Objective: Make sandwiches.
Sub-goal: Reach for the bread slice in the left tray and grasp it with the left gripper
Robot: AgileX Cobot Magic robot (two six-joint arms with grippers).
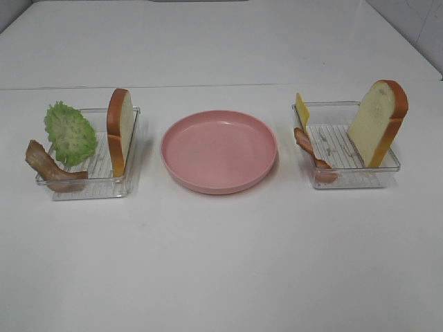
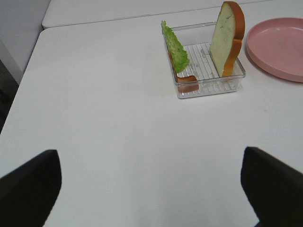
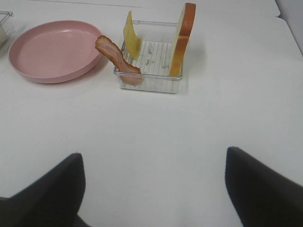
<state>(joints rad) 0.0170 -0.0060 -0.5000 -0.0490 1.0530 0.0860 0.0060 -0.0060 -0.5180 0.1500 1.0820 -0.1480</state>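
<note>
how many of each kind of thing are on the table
bread slices: 2
bacon strips: 2
lettuce leaf: 1
cheese slice: 1
clear trays: 2
pink plate: 1
total: 9

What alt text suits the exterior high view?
A pink plate sits bare on a white table between two clear trays. The left tray holds lettuce, bacon and upright bread; the right tray holds cheese, a second bacon strip and leaning bread.

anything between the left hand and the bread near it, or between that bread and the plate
Nothing visible. Bare table lies between the left hand and the tray; only the tray wall separates bread from plate.
</note>
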